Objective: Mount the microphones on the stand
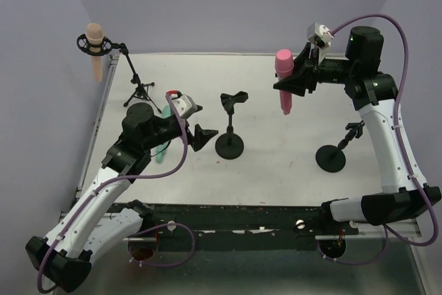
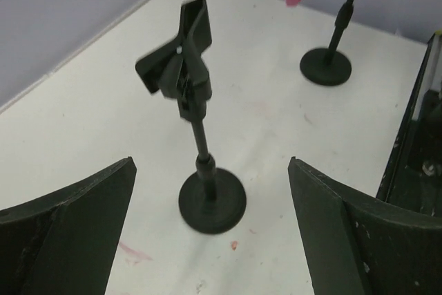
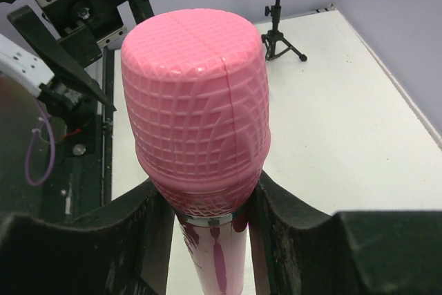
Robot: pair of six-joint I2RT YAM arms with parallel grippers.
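Pink microphone point(image 1: 284, 82) aloft, head up, toward the bench's point(image 1: 276, 164) far edge, clamped just under its head by the right hand point(image 1: 290, 82).
Left hand point(image 2: 210, 170) wide, empty, facing the centre stand point(image 2: 211, 202). Risk: off-line entry into its clip could tip that stand.

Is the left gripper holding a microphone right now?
No, the left gripper is open and empty, with the clip stand standing ahead of it.

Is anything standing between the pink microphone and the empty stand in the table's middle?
Nothing visible does. The pink microphone, held in the right tool, has only bare table between it and the middle stand. The open left tool sits on the stand's other side.
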